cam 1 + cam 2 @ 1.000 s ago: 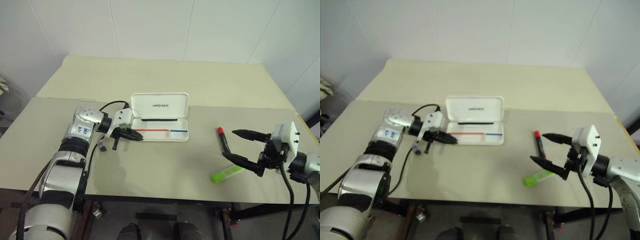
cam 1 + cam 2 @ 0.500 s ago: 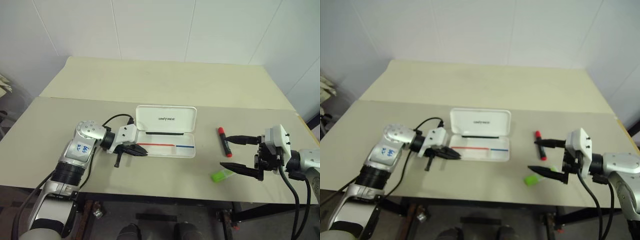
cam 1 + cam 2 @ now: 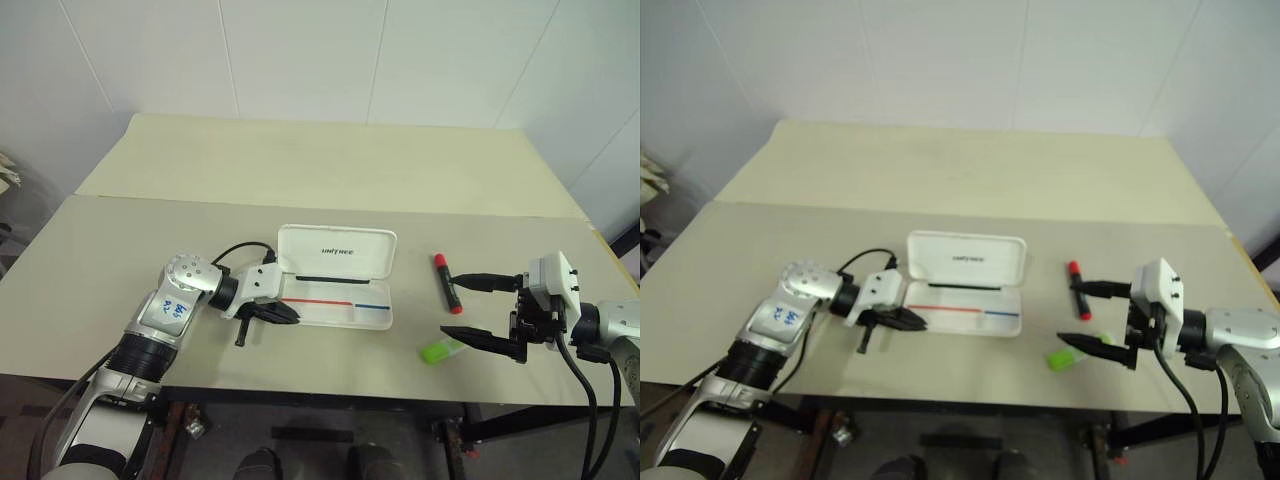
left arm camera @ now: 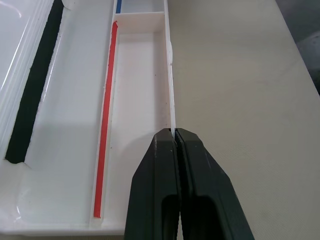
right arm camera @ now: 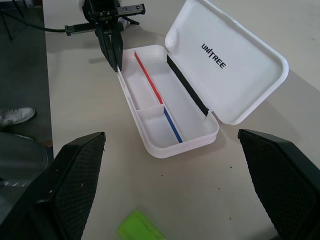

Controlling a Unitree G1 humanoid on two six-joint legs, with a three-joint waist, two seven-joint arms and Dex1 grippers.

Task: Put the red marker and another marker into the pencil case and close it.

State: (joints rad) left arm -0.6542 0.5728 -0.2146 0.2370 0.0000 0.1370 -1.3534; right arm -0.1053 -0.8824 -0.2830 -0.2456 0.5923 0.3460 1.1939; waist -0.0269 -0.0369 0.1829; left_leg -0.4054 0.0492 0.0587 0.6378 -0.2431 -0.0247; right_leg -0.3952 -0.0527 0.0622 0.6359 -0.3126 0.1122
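Between the spread black fingers of the right end effector (image 3: 487, 316), sitting near the right edge of the surface (image 3: 330, 170): jaws standing wide apart, gripping nothing, one finger reaching toward the red marker (image 3: 446, 283), the other hovering just beside the green highlighter (image 3: 442, 349). Lying nearer this arm than the other, both pens, well apart from the case. Red marker: short, thick, round-bodied, red cap and black middle, long axis running roughly away from the robot, tilted slightly. Green highlighter: flat, stubby, glossy lime plastic, long axis lying slantwise across the front edge, partly tucked under the lower finger in the head views, so contact hard to tell. Judging by position, calling for a small drop and a close across the short width of either pen, probably the highlighter first.

At the left, pressing together, the left end effector (image 3: 277, 314), fingers shut flat against each other on the thin front wall of the pencil case (image 3: 340, 300), seemingly pinching it near the case's left end. Case: white, hard, smooth moulded plastic, rounded corners, lid standing open on its back hinge, black lettering on the lid, red and blue stripe along the tray, compartments holding nothing, long axis running left to right. Surface: matte, pale beige, plain.
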